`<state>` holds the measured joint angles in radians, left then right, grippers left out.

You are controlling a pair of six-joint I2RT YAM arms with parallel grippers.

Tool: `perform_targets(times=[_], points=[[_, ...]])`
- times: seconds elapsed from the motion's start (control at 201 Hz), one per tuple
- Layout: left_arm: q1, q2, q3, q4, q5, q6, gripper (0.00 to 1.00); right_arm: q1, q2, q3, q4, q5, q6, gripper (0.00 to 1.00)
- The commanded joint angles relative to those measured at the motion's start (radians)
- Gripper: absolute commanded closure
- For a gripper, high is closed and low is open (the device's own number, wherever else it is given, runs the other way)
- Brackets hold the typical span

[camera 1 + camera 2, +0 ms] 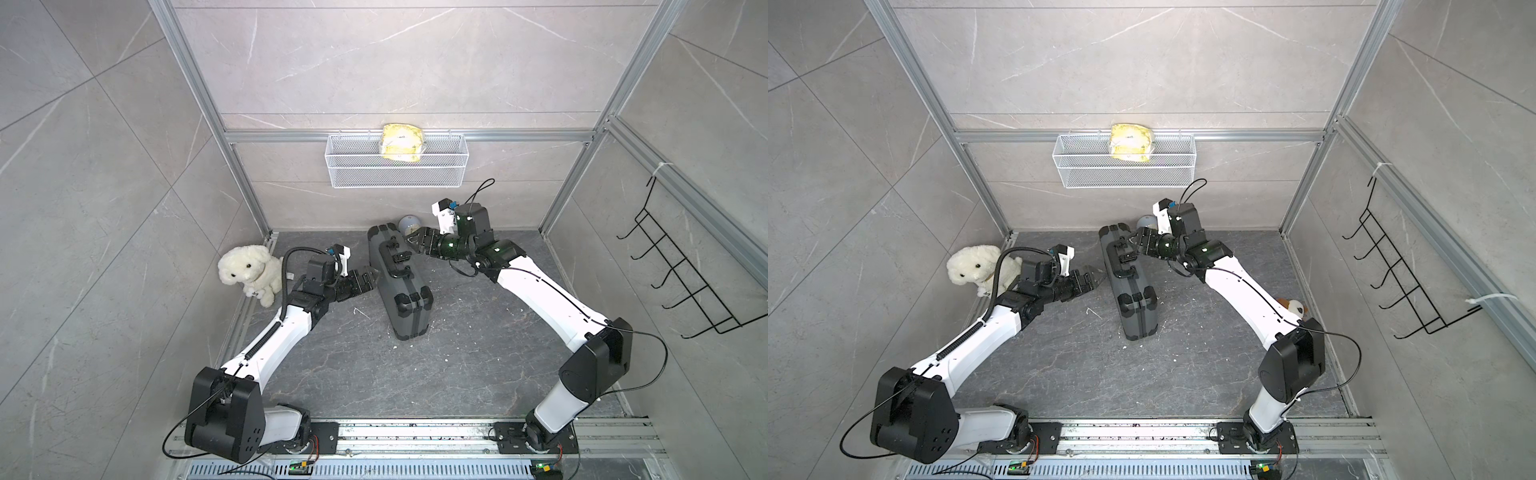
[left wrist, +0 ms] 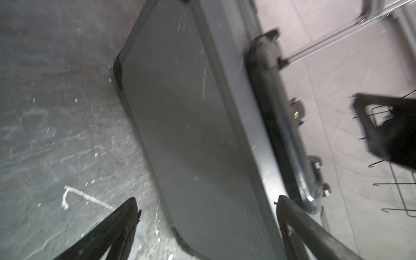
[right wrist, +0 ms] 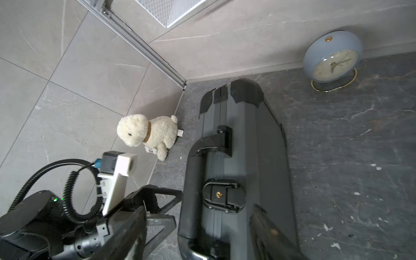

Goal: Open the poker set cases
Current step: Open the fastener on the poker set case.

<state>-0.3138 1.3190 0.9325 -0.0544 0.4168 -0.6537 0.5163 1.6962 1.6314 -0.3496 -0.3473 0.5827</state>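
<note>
The closed dark grey poker case [image 1: 409, 316] stands on its long edge, handle [image 3: 193, 175] up, mid-table [image 1: 457, 374], the right gripper [image 1: 411, 241] open astride its top edge by a latch [image 3: 221, 197], the left gripper [image 1: 372, 276] open just beside its side face, a plush dog [image 1: 249, 274] and a clock [image 3: 333, 60] farther off.

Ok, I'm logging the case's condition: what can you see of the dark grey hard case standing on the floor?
The dark grey ribbed hard case stands closed on its long narrow edge on the dark stone-look floor, black handle uppermost. Black guards cap its corners; a black latch with a brass stud looks fastened. The open left claw faces its broad side; the open right claw hovers by the handle.
</note>
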Motion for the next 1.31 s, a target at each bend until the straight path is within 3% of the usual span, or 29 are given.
perform_targets(times=[0.0,0.607,0.941,1.12,1.304], points=[[0.001,0.004,0.036,0.134,-0.005,-0.070,0.03,0.014,0.033,-0.037,-0.004,-0.043,0.007,0.27],[-0.001,0.196,0.177,0.085,-0.039,0.025,0.14,0.024,0.071,-0.096,0.198,-0.105,0.132,0.31],[-0.001,0.228,0.183,0.082,-0.025,0.027,0.25,0.028,0.066,-0.088,0.206,-0.114,0.155,0.57],[-0.029,0.248,0.183,0.102,-0.019,0.014,0.29,0.029,0.062,-0.089,0.242,-0.119,0.178,0.79],[-0.057,0.274,0.191,0.108,-0.027,0.012,0.32,0.029,0.070,-0.057,0.248,-0.119,0.191,0.89]])
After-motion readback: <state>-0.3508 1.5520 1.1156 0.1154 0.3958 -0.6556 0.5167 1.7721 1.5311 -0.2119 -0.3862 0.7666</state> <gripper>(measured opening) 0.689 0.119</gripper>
